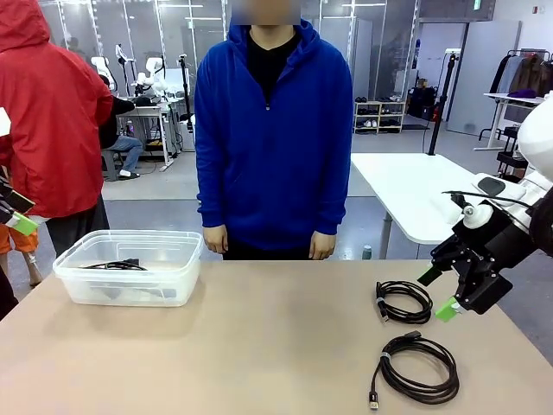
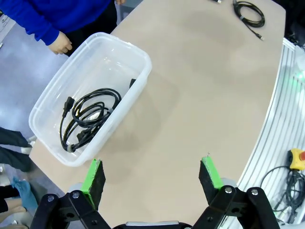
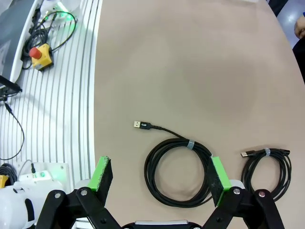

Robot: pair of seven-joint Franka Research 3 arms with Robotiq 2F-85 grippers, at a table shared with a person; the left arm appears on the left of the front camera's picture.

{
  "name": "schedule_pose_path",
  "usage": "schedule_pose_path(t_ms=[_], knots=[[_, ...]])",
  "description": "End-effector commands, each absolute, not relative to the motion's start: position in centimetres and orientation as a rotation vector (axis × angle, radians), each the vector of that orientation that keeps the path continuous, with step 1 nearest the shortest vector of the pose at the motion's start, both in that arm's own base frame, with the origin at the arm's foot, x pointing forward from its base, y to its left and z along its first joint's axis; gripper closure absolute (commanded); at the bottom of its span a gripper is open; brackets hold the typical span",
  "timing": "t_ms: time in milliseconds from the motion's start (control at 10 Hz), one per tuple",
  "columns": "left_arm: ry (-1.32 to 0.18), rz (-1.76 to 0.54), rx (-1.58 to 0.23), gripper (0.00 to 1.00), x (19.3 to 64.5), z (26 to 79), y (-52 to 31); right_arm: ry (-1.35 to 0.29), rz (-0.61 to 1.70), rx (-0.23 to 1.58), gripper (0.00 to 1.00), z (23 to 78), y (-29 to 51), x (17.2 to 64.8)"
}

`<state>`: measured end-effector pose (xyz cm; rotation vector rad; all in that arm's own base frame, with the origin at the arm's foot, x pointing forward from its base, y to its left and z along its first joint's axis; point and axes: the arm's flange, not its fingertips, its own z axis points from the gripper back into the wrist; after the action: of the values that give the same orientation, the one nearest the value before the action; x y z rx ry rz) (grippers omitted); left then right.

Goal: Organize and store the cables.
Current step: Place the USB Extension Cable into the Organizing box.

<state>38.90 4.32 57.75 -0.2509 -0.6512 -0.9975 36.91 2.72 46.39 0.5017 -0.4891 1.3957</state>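
Hovering with jaws spread and empty, the right gripper (image 1: 438, 292) hangs above a coiled USB cable (image 1: 415, 367) and a smaller coil (image 1: 404, 303), both well apart from the clear plastic bin (image 1: 130, 285) holding other black cables (image 2: 88, 117). The left gripper (image 2: 151, 166), also spread, hovers beside the bin. Next likely: descend, pinch a coil, carry it across bare tabletop (image 1: 259, 346) to the bin.

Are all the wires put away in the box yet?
Not yet. Done: a black cable bundle already lies in the clear bin. In hand: nothing. The right end effector hangs open above the two loose coils, and the left end effector is open near the bin. Left: the far coiled cable and the near coiled cable both lie on the table.
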Motion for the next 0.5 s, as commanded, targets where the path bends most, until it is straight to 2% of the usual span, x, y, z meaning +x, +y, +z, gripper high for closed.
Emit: schedule_pose_path(t_ms=[0, 200, 400], knots=[[-0.639, -1.062, -0.266, 0.0, 38.4, 58.3, 4.9, -0.433, 1.37, 0.429, 0.0, 46.0, 3.7, 37.2], [-0.638, -1.15, -0.365, 0.0, 36.3, 59.0, 6.1, -0.382, 1.301, 0.355, 0.0, 45.7, 4.5, 38.8], [-0.629, -1.145, -0.392, 0.0, 33.5, 59.6, 6.7, -0.379, 1.28, 0.369, 0.0, 45.7, 4.5, 40.6]])
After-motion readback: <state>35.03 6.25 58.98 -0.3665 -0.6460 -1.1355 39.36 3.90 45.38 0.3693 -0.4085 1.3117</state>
